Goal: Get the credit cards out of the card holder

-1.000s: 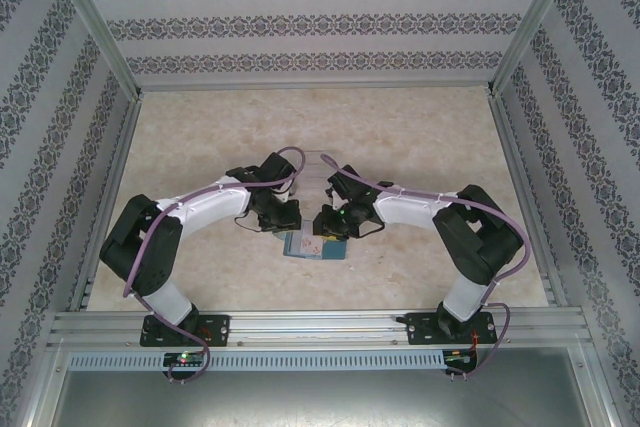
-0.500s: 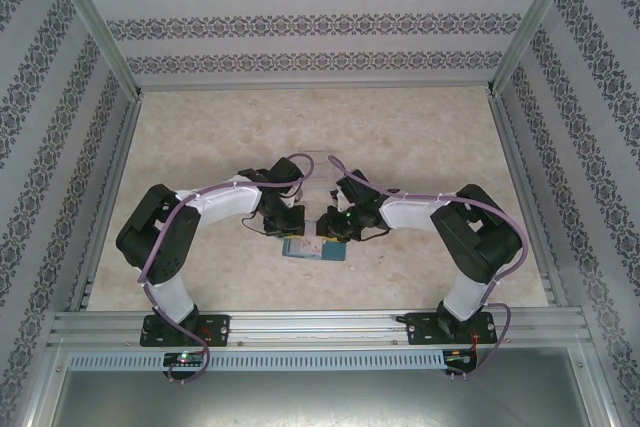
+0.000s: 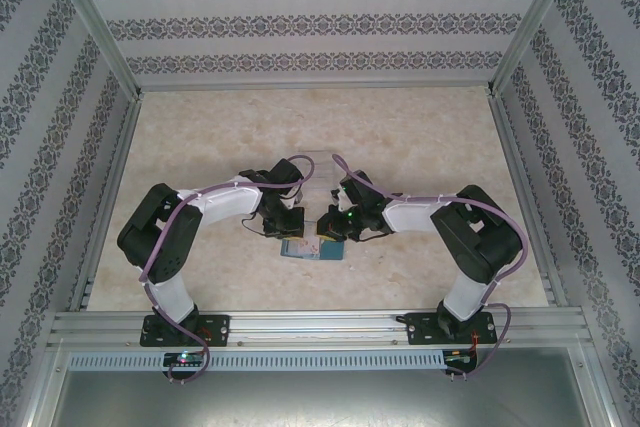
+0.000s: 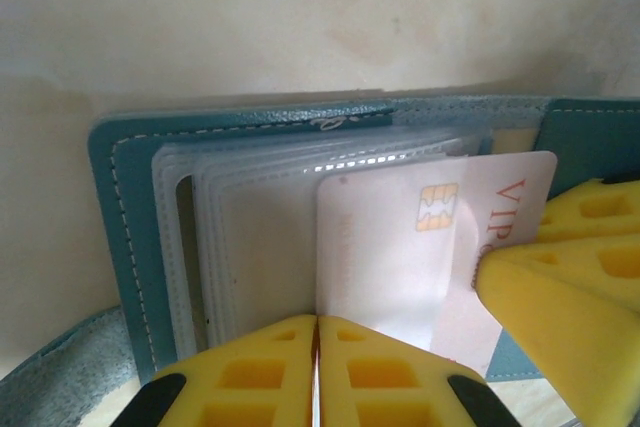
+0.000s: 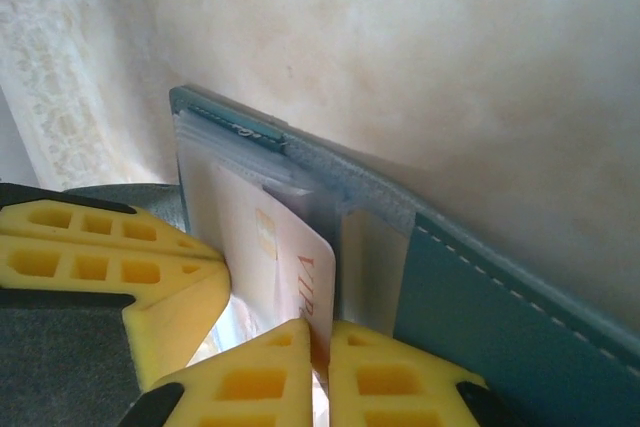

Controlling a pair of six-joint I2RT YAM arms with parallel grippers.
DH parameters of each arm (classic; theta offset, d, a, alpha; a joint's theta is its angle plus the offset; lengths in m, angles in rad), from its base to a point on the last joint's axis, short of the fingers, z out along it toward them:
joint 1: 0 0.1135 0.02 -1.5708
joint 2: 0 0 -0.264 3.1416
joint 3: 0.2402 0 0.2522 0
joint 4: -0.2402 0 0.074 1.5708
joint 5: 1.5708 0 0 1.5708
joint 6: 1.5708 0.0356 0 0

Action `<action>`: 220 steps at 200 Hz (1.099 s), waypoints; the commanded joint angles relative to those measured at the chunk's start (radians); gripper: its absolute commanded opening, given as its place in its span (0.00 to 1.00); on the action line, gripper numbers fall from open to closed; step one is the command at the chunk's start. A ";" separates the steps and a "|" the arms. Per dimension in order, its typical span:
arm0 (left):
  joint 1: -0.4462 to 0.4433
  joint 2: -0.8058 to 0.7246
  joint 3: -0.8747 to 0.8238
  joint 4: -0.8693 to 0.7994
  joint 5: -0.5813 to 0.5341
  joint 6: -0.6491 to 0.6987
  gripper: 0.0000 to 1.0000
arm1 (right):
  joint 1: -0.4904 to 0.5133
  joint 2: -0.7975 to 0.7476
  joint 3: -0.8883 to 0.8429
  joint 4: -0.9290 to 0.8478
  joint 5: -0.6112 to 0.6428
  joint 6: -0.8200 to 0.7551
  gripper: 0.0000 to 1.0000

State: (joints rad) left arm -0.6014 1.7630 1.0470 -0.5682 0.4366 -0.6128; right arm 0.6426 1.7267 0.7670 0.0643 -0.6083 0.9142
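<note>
The teal card holder (image 3: 300, 251) lies open on the table between both grippers. In the left wrist view its clear sleeves (image 4: 250, 237) fan out from the teal cover (image 4: 120, 207). A pale credit card (image 4: 400, 247) with a gold chip and red "VIP" lettering sticks out of a sleeve to the right. My left gripper (image 4: 317, 322) is shut on the sleeve's near edge. My right gripper (image 5: 322, 332) is closing on the free end of the card (image 5: 290, 257), next to the holder's teal flap (image 5: 480, 297). Any other cards are hidden in the sleeves.
A faint clear plastic box (image 3: 318, 163) sits just behind the two grippers. Aluminium rails (image 3: 300, 325) run along the near edge, and patterned walls (image 3: 40, 147) close in both sides and the back. Bare marble-look table (image 3: 400, 137) lies beyond.
Both grippers are still over the card holder. The right jaws are closing onto the card's end. The left arm's elbow has swung right; its jaws stay shut.
</note>
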 commanded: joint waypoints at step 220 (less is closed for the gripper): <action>0.012 -0.083 -0.060 0.025 -0.008 -0.037 0.10 | -0.002 -0.168 0.140 -0.475 0.188 -0.213 0.01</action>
State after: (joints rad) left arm -0.6003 1.7267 1.0088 -0.5381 0.4362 -0.6235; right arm 0.6262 1.5604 0.8654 -0.3740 -0.4538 0.7258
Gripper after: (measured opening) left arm 0.097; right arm 0.059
